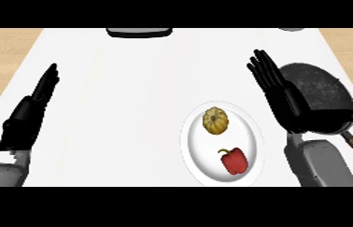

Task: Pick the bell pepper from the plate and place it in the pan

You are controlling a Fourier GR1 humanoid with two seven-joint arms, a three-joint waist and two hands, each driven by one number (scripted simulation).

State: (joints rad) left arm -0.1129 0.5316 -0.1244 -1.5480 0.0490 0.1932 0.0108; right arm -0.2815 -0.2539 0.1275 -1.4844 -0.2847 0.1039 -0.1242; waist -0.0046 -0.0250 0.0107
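A red bell pepper [234, 161] lies on the near part of a white plate [194, 149], with a yellow squash [215, 120] on the plate's far part. To the right of the plate sits a dark pan [318, 90], partly covered by my right hand [285, 97]. That hand is open, fingers straight and pointing away, just right of the plate and holding nothing. At the left edge of the counter my left hand [31, 111] stays open, fingers up, far from the plate.
A dark, grey-rimmed object [138, 32] sits at the counter's far edge. A small grey thing [293, 29] shows at the far right corner. Wooden floor [14, 48] flanks the white counter [117, 104] on both sides.
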